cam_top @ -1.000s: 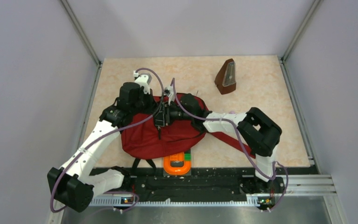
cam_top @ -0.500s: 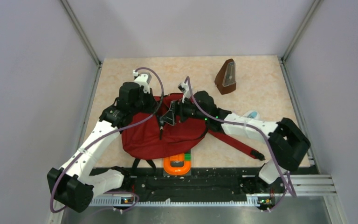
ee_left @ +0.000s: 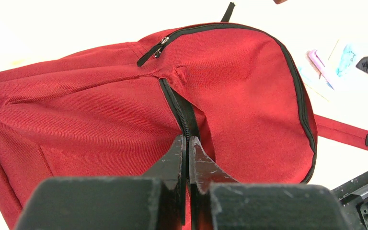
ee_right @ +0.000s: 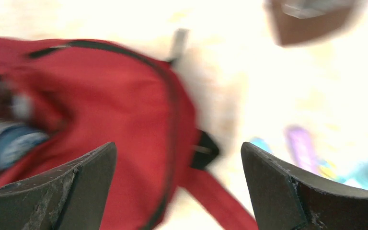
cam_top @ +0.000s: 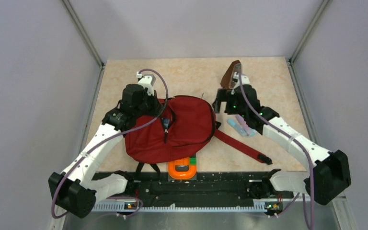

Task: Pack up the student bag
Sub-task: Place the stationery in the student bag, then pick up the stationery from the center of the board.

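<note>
The student bag (cam_top: 179, 129), dark red with a black zipper, lies in the middle of the table. Its long red strap (cam_top: 242, 146) trails toward the near right. My left gripper (cam_top: 165, 122) is over the bag's left half, shut on the black zipper edge (ee_left: 184, 117); in the left wrist view the left gripper (ee_left: 188, 140) pinches that edge between touching jaws. My right gripper (cam_top: 218, 104) hovers just past the bag's right rim, open and empty. The blurred right wrist view shows the right gripper (ee_right: 178, 153) with jaws spread wide above the bag (ee_right: 115, 110).
A brown wedge-shaped object (cam_top: 231, 76) stands at the back right, close behind the right wrist. Pens and small packets (cam_top: 242, 126) lie on the table under the right arm. An orange U-shaped piece (cam_top: 182, 170) and a green block (cam_top: 192, 161) sit at the near edge.
The right gripper opened, let go of a thing inside the bag's opening and swung right and back, off the bag. The bag's top stayed held up. The left gripper kept its pinch and place.
</note>
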